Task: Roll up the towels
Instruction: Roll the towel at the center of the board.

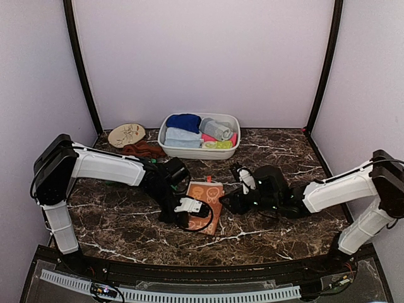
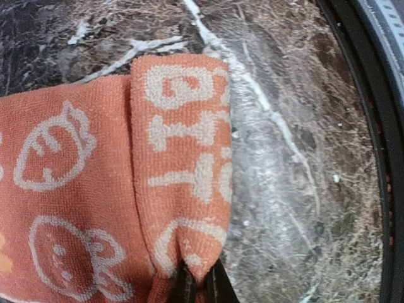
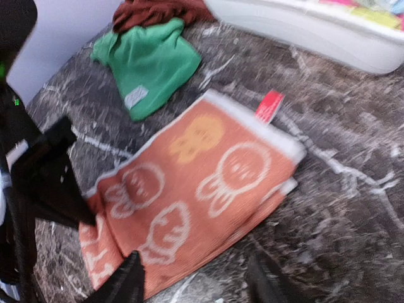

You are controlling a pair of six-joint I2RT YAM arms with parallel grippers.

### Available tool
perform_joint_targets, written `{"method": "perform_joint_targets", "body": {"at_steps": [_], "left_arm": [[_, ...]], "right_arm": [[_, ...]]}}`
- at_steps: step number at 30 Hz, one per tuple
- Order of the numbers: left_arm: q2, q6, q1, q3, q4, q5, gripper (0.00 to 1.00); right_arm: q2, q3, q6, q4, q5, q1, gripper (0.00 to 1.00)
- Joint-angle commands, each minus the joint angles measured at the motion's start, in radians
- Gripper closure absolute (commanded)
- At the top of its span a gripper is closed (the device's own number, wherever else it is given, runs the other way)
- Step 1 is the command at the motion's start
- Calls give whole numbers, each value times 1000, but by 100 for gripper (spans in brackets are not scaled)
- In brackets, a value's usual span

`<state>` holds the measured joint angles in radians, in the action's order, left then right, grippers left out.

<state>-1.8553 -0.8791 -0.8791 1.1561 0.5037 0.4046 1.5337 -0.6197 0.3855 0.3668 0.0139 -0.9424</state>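
Evidently the left fingers (image 2: pixel 188 289) clench a turned-over edge of the orange towel (image 2: pixel 76 189), likely to start rolling it on the counter (image 2: pixel 284 208); the right fingers (image 3: pixel 129 283) hang parted, seemingly empty, alongside.

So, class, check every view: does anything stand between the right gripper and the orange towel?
Nothing visible does. The right gripper hangs open just off the edge of the orange towel, with only bare table between. The left gripper pinches the towel's folded end.

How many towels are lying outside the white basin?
3: orange towel in the middle; green towel back-left of it; rust-brown towel beyond, near the basin. The left arm may hide more.
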Motion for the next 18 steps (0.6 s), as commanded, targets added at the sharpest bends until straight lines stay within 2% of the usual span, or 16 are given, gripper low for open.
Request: {"method": "perform_joint_targets", "body": {"at_steps": [1, 4, 6, 8, 12, 18], "left_arm": [[-3, 47, 1, 33, 204, 137, 100], [-17, 64, 11, 47, 240, 183, 100], [-35, 77, 24, 66, 262, 215, 100], [-66, 86, 46, 98, 298, 257, 100], [-138, 103, 92, 198, 378, 322, 100], [-237, 118, 143, 299, 476, 420, 100]], "right_arm": [[-166, 86, -73, 27, -293, 9, 1], [-294, 222, -66, 205, -246, 40, 0], [-328, 255, -109, 249, -188, 49, 1], [-333, 238, -225, 192, -122, 21, 8], [-324, 217, -485, 38, -212, -149, 13], [-259, 177, -652, -22, -263, -344, 19]]}}
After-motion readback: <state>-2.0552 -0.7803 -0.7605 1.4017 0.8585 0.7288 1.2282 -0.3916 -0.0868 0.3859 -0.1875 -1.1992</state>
